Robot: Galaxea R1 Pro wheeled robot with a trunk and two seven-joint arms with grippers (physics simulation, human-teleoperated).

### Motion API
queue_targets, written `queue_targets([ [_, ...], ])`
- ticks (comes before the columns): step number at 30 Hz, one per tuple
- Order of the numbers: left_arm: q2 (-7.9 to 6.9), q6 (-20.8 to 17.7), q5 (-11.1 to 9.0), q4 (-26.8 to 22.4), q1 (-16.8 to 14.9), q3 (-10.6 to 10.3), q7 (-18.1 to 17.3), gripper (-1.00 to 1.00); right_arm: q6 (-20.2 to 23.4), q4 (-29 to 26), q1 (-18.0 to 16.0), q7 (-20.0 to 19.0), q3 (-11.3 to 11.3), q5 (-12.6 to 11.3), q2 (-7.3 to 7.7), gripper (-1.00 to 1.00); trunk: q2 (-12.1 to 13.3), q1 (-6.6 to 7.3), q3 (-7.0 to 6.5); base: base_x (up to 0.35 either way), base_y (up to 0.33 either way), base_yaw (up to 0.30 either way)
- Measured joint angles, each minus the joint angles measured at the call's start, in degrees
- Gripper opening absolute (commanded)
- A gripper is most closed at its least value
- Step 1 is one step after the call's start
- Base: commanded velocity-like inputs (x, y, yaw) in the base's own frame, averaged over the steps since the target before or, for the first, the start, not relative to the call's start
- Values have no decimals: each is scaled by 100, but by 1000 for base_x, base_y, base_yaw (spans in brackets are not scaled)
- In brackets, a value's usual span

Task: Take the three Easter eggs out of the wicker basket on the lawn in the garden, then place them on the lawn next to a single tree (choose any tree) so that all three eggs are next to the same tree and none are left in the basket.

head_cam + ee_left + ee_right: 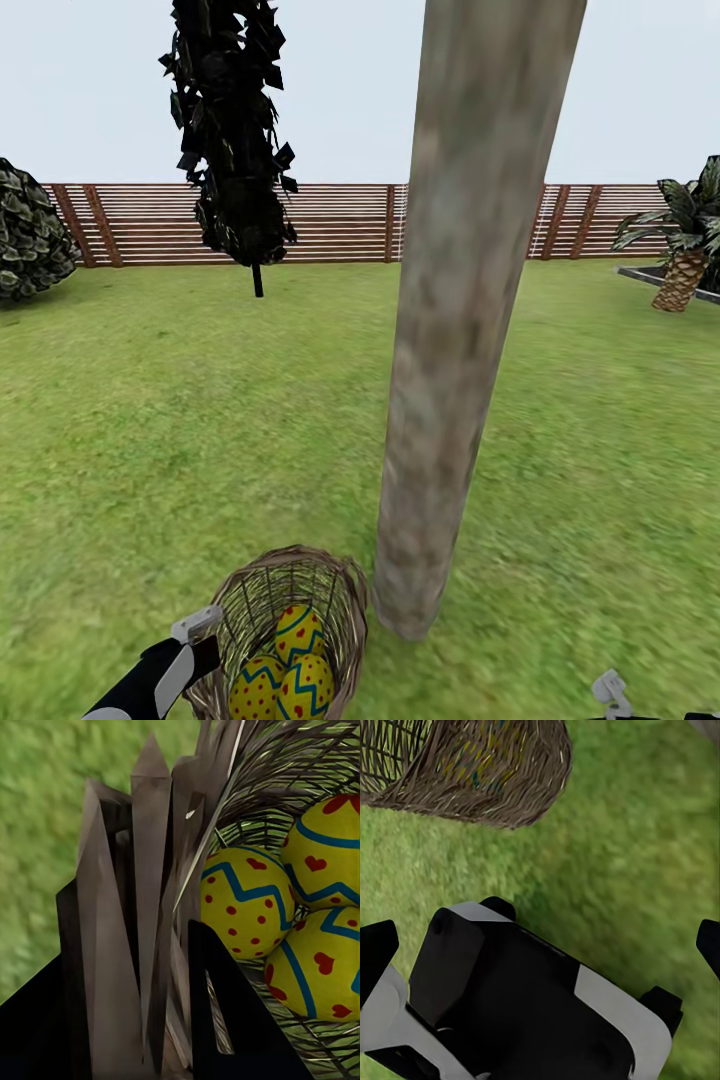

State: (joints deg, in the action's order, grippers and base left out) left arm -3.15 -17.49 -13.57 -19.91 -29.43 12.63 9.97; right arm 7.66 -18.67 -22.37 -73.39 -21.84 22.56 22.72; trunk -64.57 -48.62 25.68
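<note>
The wicker basket [345, 600] is held up above the lawn [180, 430] in front of the thick pale tree [460, 330]. All three Easter eggs lie inside it: one at the back [299, 632] and two in front [256, 690] [309, 687]. My left gripper [197, 628] is at the basket's near-left rim. In the left wrist view its dark fingers [225, 1020] straddle the woven basket wall [150, 907], shut on it, with the eggs [244, 900] just inside. My right gripper [542, 943] hangs open over grass, apart from the basket [480, 765].
A thin tree with dark foliage [235, 130] stands farther back on the left, a round bush [30, 235] at the far left, and a palm [685, 260] at the right. The slatted fence [340, 222] closes the garden. Open grass lies around the trunk.
</note>
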Motion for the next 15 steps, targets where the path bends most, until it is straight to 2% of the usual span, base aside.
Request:
queue_targets([
  [9, 4, 1, -9, 2, 0, -1, -2, -100, 17, 7, 0, -7, 7, 0, -17, 100, -361, -198, 162, 0, 0, 0],
  [15, 6, 0, -12, 2, 0, -3, 2, -100, 16, -1, 0, -21, 5, -4, -8, 100, -363, -198, 162, 0, 0, 0],
])
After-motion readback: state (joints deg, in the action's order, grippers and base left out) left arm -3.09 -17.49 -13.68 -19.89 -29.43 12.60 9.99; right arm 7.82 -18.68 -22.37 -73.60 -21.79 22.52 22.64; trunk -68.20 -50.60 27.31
